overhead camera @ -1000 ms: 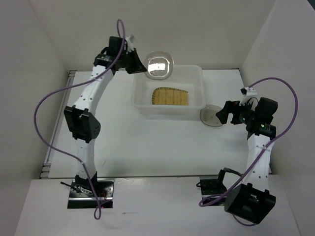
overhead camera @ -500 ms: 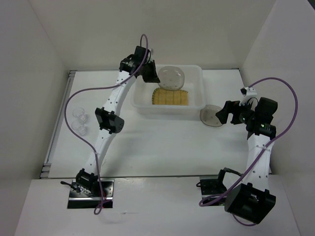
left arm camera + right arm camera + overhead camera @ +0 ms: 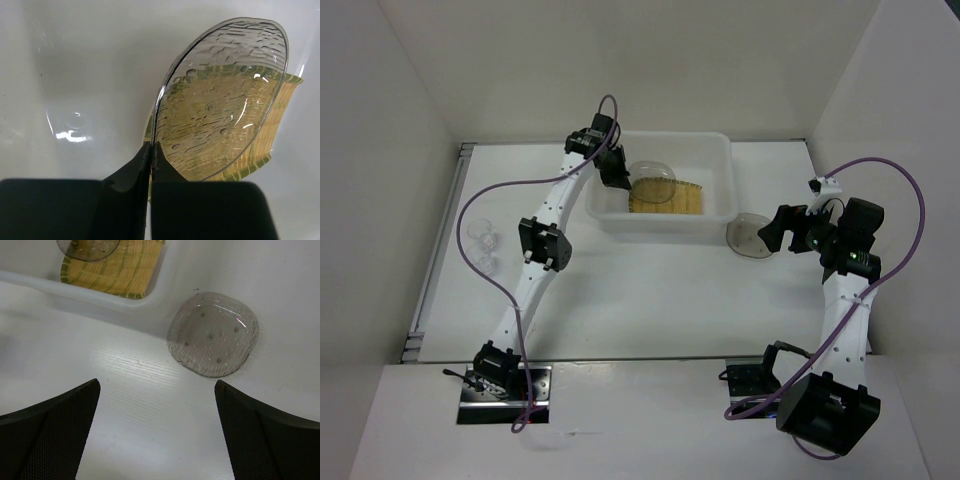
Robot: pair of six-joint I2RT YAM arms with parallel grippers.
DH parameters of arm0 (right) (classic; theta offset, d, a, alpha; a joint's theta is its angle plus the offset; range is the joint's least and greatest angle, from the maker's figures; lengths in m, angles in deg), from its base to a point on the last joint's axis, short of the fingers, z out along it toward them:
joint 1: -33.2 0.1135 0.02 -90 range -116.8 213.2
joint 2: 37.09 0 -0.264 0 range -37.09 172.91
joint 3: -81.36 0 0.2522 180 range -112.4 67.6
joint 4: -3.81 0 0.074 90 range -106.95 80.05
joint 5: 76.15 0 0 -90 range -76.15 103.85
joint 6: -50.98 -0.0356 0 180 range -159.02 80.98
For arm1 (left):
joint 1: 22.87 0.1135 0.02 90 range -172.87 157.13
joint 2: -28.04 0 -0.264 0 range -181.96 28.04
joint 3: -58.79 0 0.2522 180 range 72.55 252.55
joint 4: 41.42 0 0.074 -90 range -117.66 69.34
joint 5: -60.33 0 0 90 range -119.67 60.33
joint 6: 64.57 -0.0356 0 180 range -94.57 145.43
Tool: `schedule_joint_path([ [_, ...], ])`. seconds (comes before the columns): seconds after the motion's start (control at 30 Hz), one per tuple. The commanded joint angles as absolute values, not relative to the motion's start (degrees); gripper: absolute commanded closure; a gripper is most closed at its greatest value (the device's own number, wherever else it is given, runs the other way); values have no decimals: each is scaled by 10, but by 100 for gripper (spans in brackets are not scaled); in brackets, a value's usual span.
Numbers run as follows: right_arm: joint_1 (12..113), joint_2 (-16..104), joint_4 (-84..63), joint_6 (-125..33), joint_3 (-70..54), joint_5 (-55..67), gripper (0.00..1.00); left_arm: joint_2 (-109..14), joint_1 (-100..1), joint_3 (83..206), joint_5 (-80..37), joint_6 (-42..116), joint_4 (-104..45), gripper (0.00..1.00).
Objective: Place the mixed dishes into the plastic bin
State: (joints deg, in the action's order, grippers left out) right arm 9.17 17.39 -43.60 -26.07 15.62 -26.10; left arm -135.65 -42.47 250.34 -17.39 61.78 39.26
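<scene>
**Top view.** A translucent white bin (image 3: 665, 137) with rounded corners and a rolled rim sits in the upper middle of the frame on the white worktop (image 3: 650, 290). A tan-yellow, fan-shaped plate (image 3: 670, 199) with a ribbed grid lies flat on the bin floor. The left claw (image 3: 618, 175) reaches in over the bin's left wall, pressed together on the held dish (image 3: 655, 172). This dish is smoky-grey and tilted above the plate's upper left, but the pinch is too small to make out here. A second dish (image 3: 748, 237), also grey, lies on the worktop just beside the bin's lower right corner, and the right claw (image 3: 768, 235) is near it on the right. At the left edge, small clear cups (image 3: 482, 245) blur together, and their number is hard to tell.

**Left wrist view.** Two dark fingers (image 3: 130, 180) meet on the thin rim of the held dish (image 3: 220, 95) at lower centre. Its pebbled, see-through wall shows the yellow-green weave of the plate (image 3: 245, 167) behind it. I cannot tell whether dish and plate touch.

**Right wrist view.** The right claw (image 3: 156, 385) is spread wide, its mesh-textured fingers (image 3: 50, 425) in the lower corners with only worktop between them. The second dish (image 3: 212, 334) is a rounded square with fine ridges and dots, and lies apart from the fingers at upper right. The bin wall (image 3: 75, 287) crosses the upper left with the plate (image 3: 115, 270) inside. The top edge cuts off most of the held dish (image 3: 87, 246).
</scene>
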Motion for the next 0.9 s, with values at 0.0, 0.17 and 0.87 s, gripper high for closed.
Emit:
schedule_joint_path([
  [0.0,89,173,-417,-257,158,-272,0,-1364,-423,2523,-158,619,389,100],
  [0.17,89,178,-417,-257,158,-272,0,-1375,-423,2523,-138,619,389,92],
  [0.87,89,185,-398,-293,158,-228,0,-1209,-423,2523,-275,602,439,34],
])
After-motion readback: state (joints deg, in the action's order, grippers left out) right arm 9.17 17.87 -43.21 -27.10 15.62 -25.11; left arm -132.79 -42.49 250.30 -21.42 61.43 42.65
